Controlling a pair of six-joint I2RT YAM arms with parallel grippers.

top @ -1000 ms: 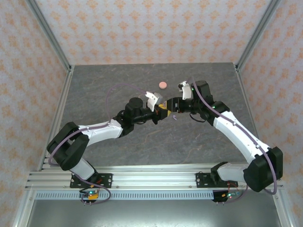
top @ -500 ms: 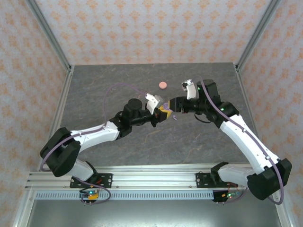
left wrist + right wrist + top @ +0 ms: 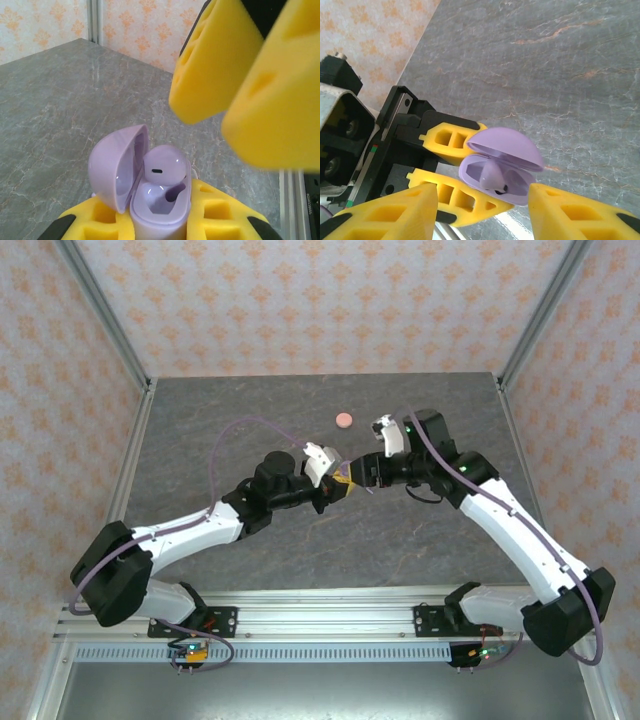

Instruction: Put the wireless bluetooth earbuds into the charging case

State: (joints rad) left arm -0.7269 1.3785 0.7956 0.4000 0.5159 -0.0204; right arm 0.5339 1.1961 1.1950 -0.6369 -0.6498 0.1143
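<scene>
The lilac charging case stands with its lid swung open, and my left gripper is shut on its base between yellow pads. One lilac earbud rests tilted in one well, its round head sticking up; the well beside it is empty. From the right wrist, the same case and earbud sit just beyond my right gripper, which is open with nothing between its fingers. From above, the left gripper and right gripper meet mid-table.
A round salmon-pink case lies shut on the grey stone-patterned table behind the grippers. Patterned walls and metal posts close in the back and sides. The arms' rail runs along the near edge.
The right gripper drew back to the right, then came in again close over the open case. The left arm has drawn back a little to the left, still holding the case.
</scene>
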